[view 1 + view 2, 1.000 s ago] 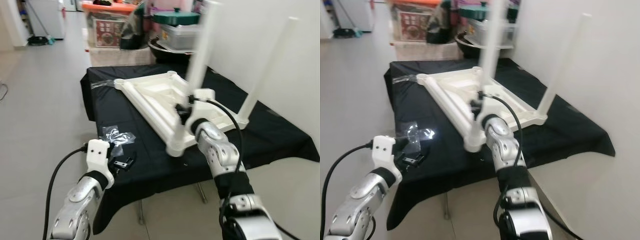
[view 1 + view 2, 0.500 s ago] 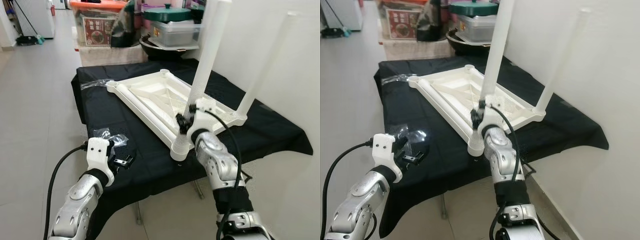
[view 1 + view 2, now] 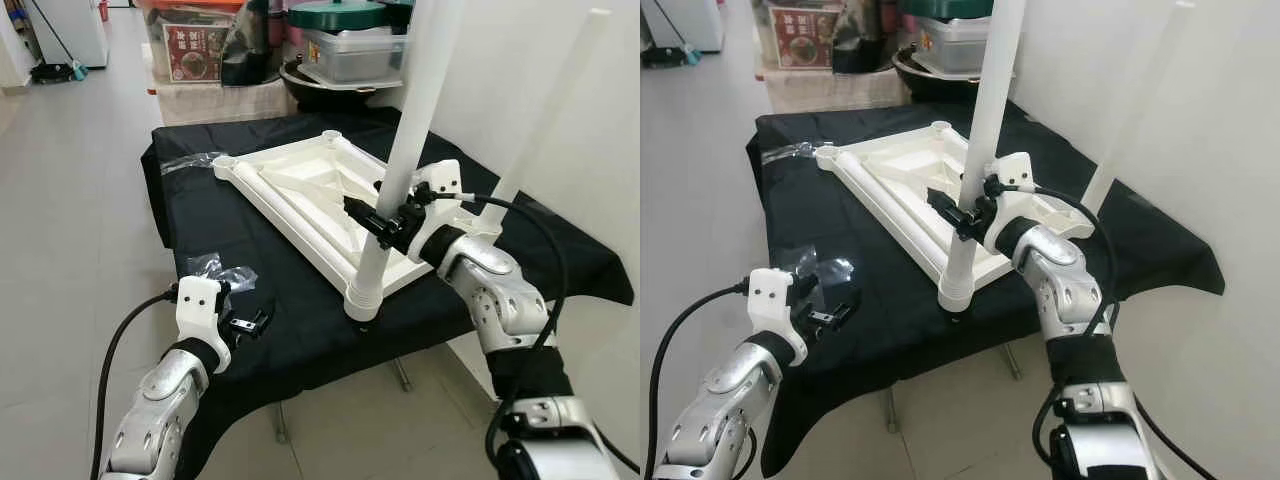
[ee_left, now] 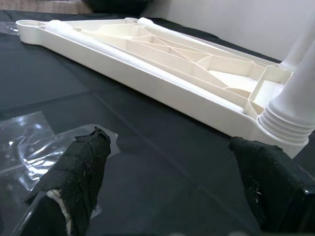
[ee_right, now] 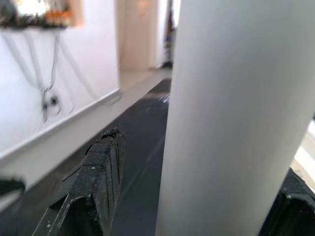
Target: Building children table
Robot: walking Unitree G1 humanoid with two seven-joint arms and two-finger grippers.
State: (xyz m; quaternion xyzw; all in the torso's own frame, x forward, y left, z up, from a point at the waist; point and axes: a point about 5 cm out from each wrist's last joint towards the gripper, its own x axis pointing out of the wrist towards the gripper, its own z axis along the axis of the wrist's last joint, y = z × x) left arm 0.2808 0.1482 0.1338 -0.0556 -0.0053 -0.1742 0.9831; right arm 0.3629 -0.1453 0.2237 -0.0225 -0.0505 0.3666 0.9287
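Observation:
A white children's table top [image 3: 300, 190] lies upside down on a black-covered table [image 3: 250, 240]. Two white legs stand up from it: one at the near corner [image 3: 405, 150], one at the far right corner [image 3: 550, 110]. My right gripper [image 3: 385, 222] reaches in from the right at the lower part of the near leg [image 5: 221, 118]. It is open, one finger [image 5: 93, 187] standing off the leg with a gap. My left gripper [image 3: 245, 322] hovers open and holding nothing over the table's front left, by a clear plastic bag [image 3: 222, 272].
A second clear bag [image 3: 190, 162] lies at the table's back left. Behind the table stand a box with an orange lid [image 3: 205, 60] and a green-lidded container [image 3: 345, 40]. A white wall [image 3: 600, 180] runs close on the right. Tiled floor [image 3: 70, 200] lies to the left.
My right gripper has swung from the front of the near leg's base to its right side and a little higher. The left arm has barely moved. The camera shifted.

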